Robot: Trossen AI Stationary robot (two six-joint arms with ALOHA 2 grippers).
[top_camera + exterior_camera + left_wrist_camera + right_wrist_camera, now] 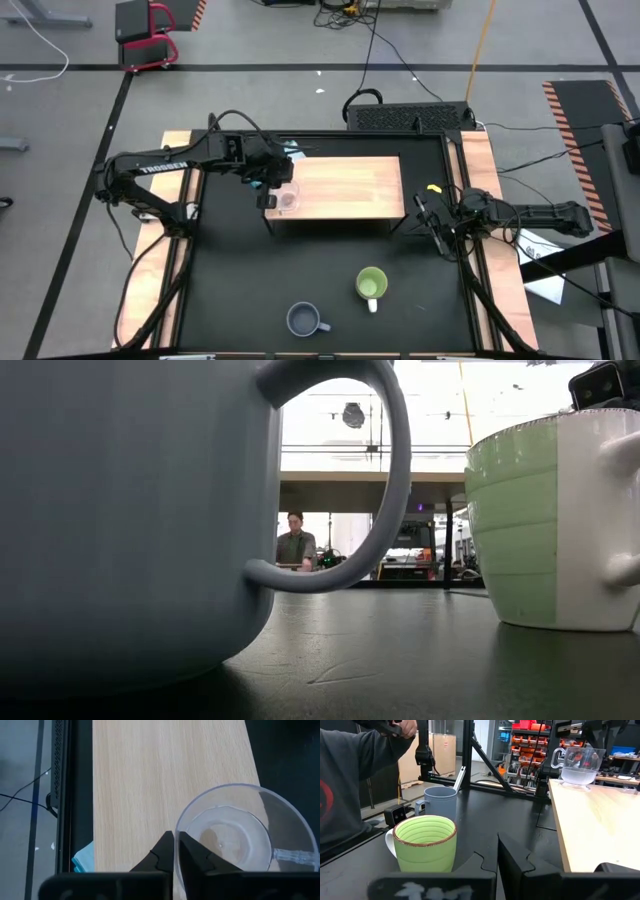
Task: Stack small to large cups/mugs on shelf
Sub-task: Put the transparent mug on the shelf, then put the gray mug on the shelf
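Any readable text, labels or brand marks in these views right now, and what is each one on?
"TROSSEN": white lettering on the left arm, high view.
Red mark on the grey sleeve of the person in the right wrist view: cut off, not readable.
No text shows on the glass cup, grey-blue mug, green mug or shelf.

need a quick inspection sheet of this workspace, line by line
surface: black table, wood side boards.
job's things: clear glass cup on the left end of the shelf; green mug and grey-blue mug on the table near the front edge, apart.
clutter: yellow item at the shelf's right end.
grippers: left gripper shut on the glass cup's rim; right gripper low beside the shelf's right end, holding nothing.
cables: black cables on the floor behind the table.
surroundings: person's sleeve near the table; another person far behind.
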